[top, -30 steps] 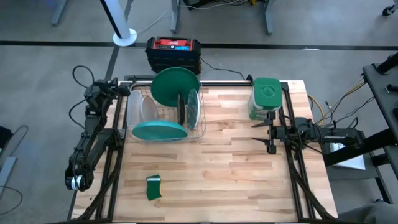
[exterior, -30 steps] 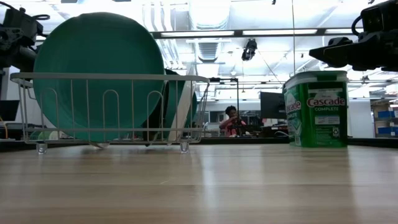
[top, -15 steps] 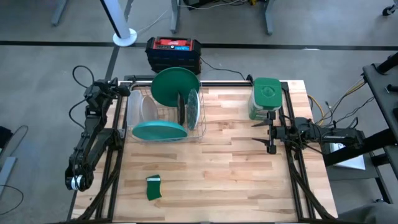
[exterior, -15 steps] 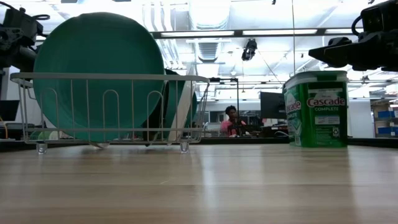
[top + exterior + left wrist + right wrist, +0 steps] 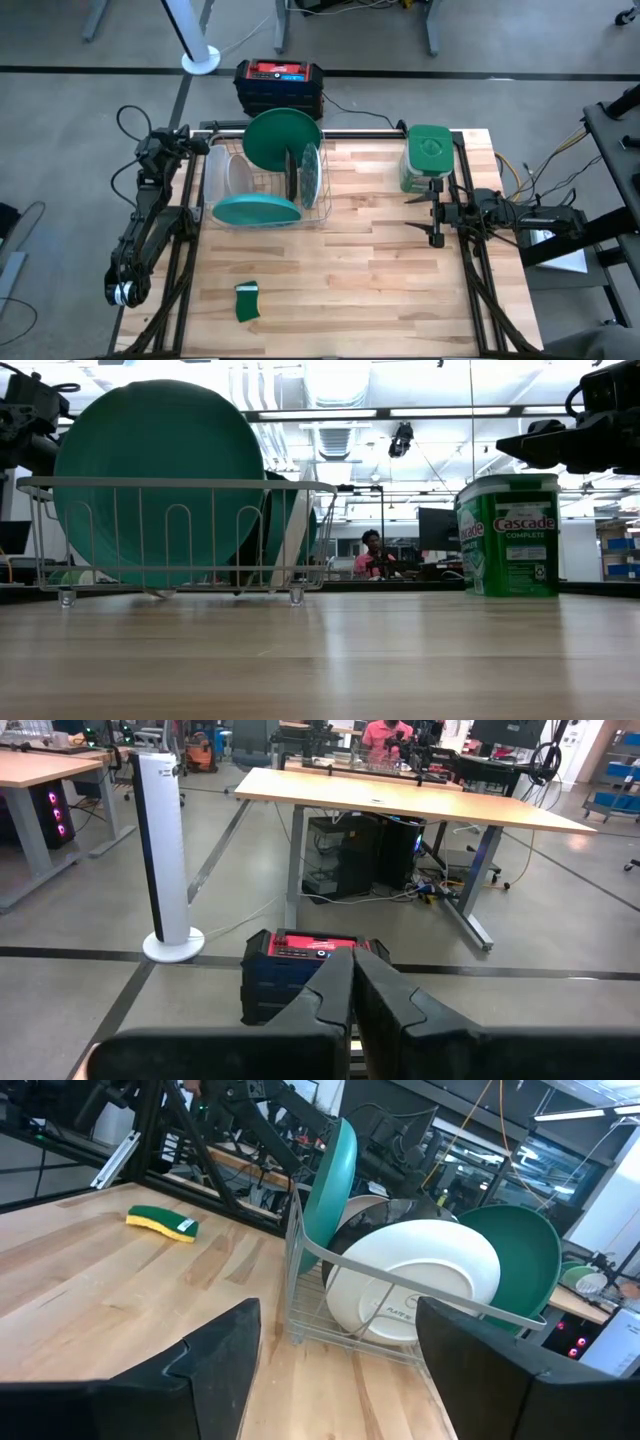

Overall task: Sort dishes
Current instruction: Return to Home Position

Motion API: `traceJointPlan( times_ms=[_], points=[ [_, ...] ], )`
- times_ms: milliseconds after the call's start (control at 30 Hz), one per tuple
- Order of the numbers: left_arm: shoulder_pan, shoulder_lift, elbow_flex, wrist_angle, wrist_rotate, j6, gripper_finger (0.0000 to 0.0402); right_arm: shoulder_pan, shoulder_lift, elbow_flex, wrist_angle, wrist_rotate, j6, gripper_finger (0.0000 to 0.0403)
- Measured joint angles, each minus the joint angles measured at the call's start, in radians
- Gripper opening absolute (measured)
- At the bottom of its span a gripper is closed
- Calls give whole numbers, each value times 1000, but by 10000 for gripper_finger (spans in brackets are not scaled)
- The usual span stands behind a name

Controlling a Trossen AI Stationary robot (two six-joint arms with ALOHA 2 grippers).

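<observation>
We see several plates standing on edge in the wire dish rack (image 5: 290, 484) at the far left part of the tabletop (image 5: 380, 280). The teal plate (image 5: 256, 210) stands at the rack's near end. The dark green plate (image 5: 283, 138) stands at its far end, and its rim reaches past the tabletop's far edge. Between them, the whitish-clear plate (image 5: 238, 172) is on the left and the grey-green glassy plate (image 5: 311, 172) on the right.

The left end effector (image 5: 351, 965) is held off the tabletop's far left corner, its fingers pressed together with nothing between them. The right end effector (image 5: 412, 213) hangs over the right side of the tabletop, just in front of the green Cascade canister (image 5: 430, 155), its fingers spread wide and empty. A small green sponge (image 5: 247, 300) lies near the front edge, well apart from the rack.
</observation>
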Motion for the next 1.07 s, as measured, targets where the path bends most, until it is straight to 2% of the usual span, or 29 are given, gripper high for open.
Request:
traceJointPlan(
  times_ms=[633,1067],
  points=[
    [0,0,0,0,0,0,0,0,0,0,0,0,0,233],
    [0,0,0,0,0,0,0,0,0,0,0,0,0,256]
  ],
)
